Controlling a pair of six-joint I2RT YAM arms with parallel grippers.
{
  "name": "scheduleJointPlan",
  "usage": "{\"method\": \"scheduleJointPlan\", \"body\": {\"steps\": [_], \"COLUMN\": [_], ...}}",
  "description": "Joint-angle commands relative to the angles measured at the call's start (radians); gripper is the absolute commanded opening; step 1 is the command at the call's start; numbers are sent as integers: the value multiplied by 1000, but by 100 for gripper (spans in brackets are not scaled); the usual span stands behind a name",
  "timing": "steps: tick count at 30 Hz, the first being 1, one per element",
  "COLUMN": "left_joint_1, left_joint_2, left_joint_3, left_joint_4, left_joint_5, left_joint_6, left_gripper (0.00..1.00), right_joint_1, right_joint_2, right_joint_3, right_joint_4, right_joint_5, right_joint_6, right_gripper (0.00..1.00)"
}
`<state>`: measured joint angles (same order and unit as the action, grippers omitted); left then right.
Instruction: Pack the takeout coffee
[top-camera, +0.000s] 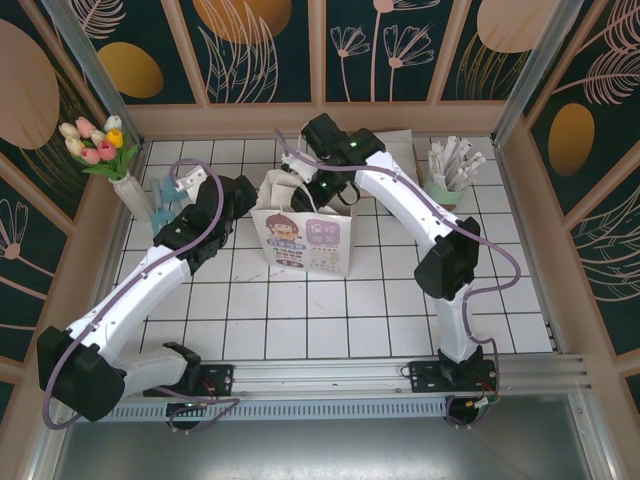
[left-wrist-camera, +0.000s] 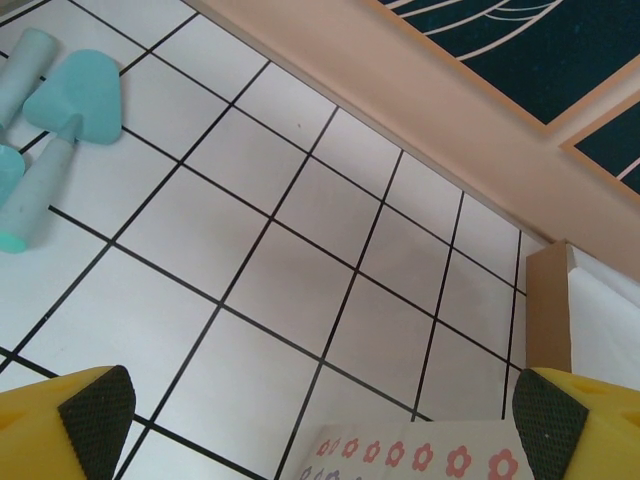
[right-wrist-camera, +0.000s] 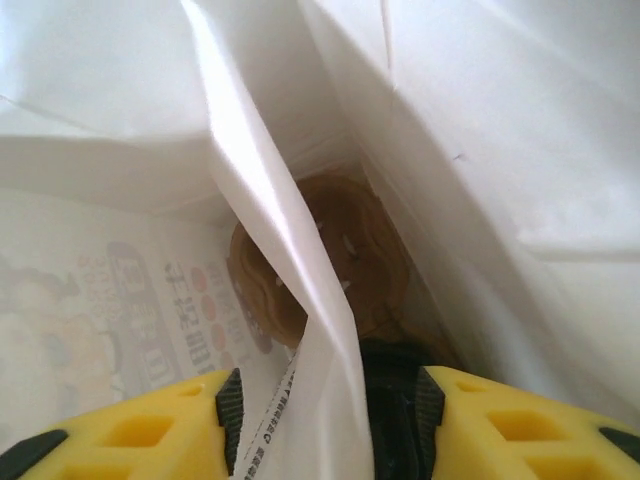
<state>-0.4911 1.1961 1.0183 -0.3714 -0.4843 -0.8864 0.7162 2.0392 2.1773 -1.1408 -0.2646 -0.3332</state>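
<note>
The white printed paper bag (top-camera: 302, 243) stands open mid-table. My right gripper (top-camera: 322, 193) reaches down into its mouth from behind. In the right wrist view the gripper (right-wrist-camera: 330, 410) is at the bag's mouth, its jaws half open above a dark, black-topped thing, the takeout coffee (right-wrist-camera: 395, 395). A fold of the bag's white paper (right-wrist-camera: 300, 300) hides its left half. Below it, a brown round thing (right-wrist-camera: 345, 245) lies on the bag's floor. My left gripper (top-camera: 238, 200) hovers open and holds nothing beside the bag's left side; its wrist view (left-wrist-camera: 320, 425) looks over the flower-printed bag edge (left-wrist-camera: 430, 458).
A pale mint cup of white sticks (top-camera: 450, 172) stands at the back right. A vase of tulips (top-camera: 105, 150) is at the back left, with teal tools (top-camera: 165, 200) (left-wrist-camera: 75, 95) on the tiles near my left gripper. Wooden walls (top-camera: 330, 118) ring the table.
</note>
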Motion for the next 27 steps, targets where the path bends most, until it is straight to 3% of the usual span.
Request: {"method": "scheduleJointPlan", "body": {"steps": [1, 9, 14, 15, 16, 17, 22, 27], "left_joint_1": [0, 1, 0, 0, 0, 0, 0, 0], "left_joint_2": [21, 30, 19, 16, 16, 13, 0, -1], "left_joint_3": [-2, -35, -71, -75, -78, -79, -96, -114], "left_joint_4": [-15, -3, -2, -3, -4, -6, -9, -3], "left_joint_5": [-30, -1, 9, 9, 11, 11, 14, 57], "left_joint_6": [24, 0, -20, -24, -26, -30, -43, -61], "left_gripper": [98, 98, 99, 98, 99, 98, 99, 98], "right_joint_1": [6, 8, 8, 8, 7, 8, 9, 7], "right_joint_2": [-114, -231, -339, -360, -382, -401, -485, -660], "right_joint_3": [-24, -82, -211, -238, -264, -282, -341, -566], "right_joint_4": [49, 137, 319, 356, 391, 413, 473, 684], "right_joint_5": [42, 102, 170, 186, 198, 202, 202, 370], "right_joint_6": [-36, -92, -60, -44, -25, -3, 153, 314], "right_gripper": [55, 66, 71, 77, 91, 99, 99, 99]}}
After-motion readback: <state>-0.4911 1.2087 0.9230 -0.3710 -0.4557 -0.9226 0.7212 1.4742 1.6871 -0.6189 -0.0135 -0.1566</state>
